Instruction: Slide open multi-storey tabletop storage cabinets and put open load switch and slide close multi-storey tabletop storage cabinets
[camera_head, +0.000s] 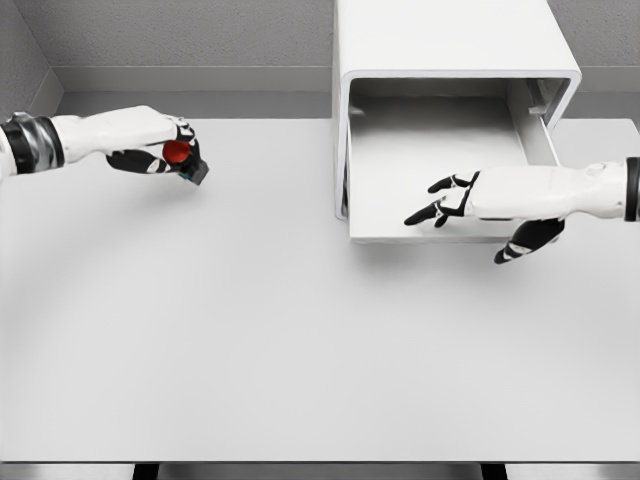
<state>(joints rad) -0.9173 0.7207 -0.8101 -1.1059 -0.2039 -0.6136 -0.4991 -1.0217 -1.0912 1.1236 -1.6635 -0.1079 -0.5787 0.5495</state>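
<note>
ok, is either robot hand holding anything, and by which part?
Left robot hand grips the switch around its dark body, red knob showing. Right robot hand holds nothing.

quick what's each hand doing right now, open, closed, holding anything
Left hand: closed on the load switch with the red knob, held above the table.
Right hand: open, fingers spread, holding nothing, over the front edge of the open drawer.
</note>
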